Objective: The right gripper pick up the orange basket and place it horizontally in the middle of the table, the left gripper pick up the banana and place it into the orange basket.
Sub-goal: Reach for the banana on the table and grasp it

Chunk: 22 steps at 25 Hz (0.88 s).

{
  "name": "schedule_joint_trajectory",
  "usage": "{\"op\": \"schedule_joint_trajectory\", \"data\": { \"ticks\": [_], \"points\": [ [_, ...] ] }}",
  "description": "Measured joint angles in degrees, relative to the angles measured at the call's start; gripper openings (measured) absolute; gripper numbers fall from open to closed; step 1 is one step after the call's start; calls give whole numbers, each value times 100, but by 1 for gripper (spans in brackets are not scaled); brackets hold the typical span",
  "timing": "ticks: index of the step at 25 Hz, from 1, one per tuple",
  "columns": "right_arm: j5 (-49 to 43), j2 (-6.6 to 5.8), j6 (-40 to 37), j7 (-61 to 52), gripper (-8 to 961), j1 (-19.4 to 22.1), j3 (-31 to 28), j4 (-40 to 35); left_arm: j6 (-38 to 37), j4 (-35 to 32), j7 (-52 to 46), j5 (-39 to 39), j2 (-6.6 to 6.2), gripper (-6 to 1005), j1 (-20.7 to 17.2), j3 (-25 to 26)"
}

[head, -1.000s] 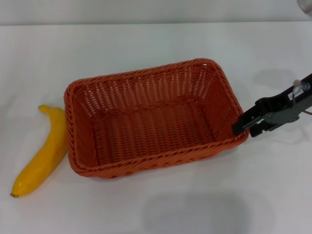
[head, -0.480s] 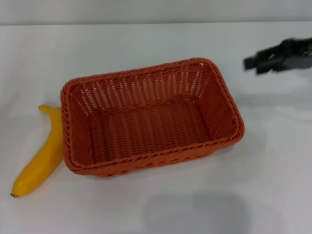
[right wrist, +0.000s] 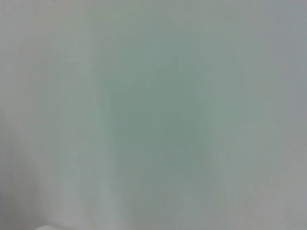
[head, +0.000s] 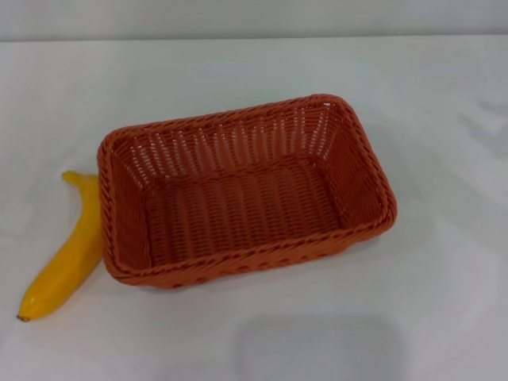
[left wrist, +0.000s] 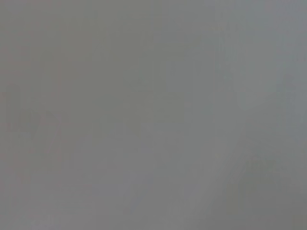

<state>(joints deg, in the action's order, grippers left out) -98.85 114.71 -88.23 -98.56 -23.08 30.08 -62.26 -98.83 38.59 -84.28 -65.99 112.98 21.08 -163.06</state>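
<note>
The orange basket [head: 246, 190] lies empty on the white table [head: 413, 317] near the middle of the head view, its long side running left to right with a slight tilt. A yellow banana [head: 67, 250] rests on the table just left of the basket, close against its left rim, dark tip toward the front. Neither gripper shows in the head view. Both wrist views show only a plain blurred surface.
Bare white table surrounds the basket at the front, the right and the back. A pale wall edge runs along the top of the head view.
The right gripper let go of the basket's right end, lifted away to the upper right and left the view. The basket shifted slightly left and now rests still.
</note>
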Motion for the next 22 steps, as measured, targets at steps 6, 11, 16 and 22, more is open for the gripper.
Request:
{"op": "schedule_joint_trajectory", "data": {
  "ticks": [6,11,16,22],
  "points": [
    [876,22,188,1525,528,418,-216,426,-243,1019,-2206,1506,-440,700,668,2],
    [1084,19,198,2036,528,488,-612,627,-402,1491,-3146,3171,-801,700,1407,-4],
    [1257,15,226,2427,528,491,-851,910,-541,1620,-3702,6079,-1245,699,2855,-13],
    [1285,28,399,2796,527,205,-888,1202,-439,1498,-3716,8449,-1350,699,3852,-21]
  ]
}}
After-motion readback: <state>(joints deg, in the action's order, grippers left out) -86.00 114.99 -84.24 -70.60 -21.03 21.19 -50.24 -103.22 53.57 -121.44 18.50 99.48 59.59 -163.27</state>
